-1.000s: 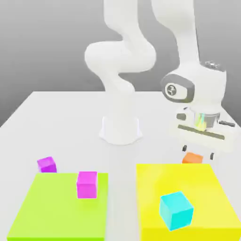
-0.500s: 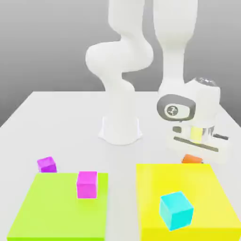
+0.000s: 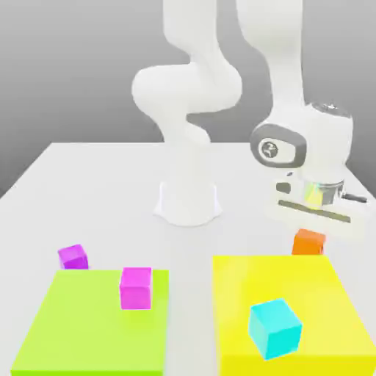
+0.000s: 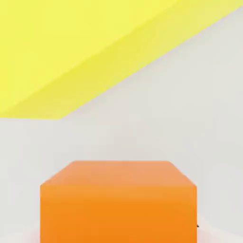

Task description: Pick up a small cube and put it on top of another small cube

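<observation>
The small orange cube [image 3: 308, 244] hangs just behind the far edge of the yellow pad [image 3: 286, 294], on the exterior view's right. My gripper [image 3: 309, 236] is shut on it from above, and the white hand hides the cube's top. The hand view has the orange cube [image 4: 118, 204] very close, with the yellow pad [image 4: 71, 47] beyond it. A small purple cube [image 3: 73, 256] rests on the white table at the exterior view's left, just behind the green pad [image 3: 73, 330].
A magenta cube [image 3: 136, 286] stands on the green pad near its far edge. A larger cyan cube [image 3: 275, 328] sits on the yellow pad. The arm's white base [image 3: 189, 202] rises at the table's middle back.
The gripper has closed on the orange cube. Hand and cube have shifted slightly up and toward the exterior view's right.
</observation>
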Motion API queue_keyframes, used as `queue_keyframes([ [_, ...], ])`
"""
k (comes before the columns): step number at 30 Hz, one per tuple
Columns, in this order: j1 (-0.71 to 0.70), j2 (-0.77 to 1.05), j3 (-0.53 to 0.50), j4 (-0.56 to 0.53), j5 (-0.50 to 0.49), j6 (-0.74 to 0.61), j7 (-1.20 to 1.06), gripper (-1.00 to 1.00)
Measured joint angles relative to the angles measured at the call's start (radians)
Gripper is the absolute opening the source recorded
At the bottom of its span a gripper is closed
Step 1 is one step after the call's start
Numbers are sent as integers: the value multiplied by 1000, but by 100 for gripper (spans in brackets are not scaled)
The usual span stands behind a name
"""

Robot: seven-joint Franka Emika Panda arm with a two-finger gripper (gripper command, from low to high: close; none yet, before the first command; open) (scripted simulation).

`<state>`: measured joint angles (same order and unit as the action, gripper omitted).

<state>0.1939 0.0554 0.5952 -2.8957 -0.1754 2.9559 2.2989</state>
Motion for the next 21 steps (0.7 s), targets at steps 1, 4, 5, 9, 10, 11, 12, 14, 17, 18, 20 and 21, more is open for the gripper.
queue_keyframes([
  [1, 6, -18, 11, -5, 55, -10, -40, -100],
  [4, 43, -67, 14, -18, 194, -40, -140, -100],
  [5, 53, -82, 11, -22, 230, -51, -167, -100],
  [9, 97, -134, -17, -25, 346, -87, -258, -100],
  [10, 98, -144, -33, -4, 374, -98, -289, -100],
  [11, 83, -155, -62, 16, 386, -117, -320, -100],
  [12, 58, -166, -94, 35, 390, -140, -350, -100],
  [14, -3, -188, -163, 67, 383, -189, -401, -100],
  [17, -101, -221, -268, 113, 360, -264, -471, -100],
  [18, -134, -233, -303, 128, 352, -289, -494, -100],
  [20, -200, -256, -373, 157, 336, -340, -541, -100],
  [21, -232, -268, -408, 172, 328, -365, -563, -100],
])
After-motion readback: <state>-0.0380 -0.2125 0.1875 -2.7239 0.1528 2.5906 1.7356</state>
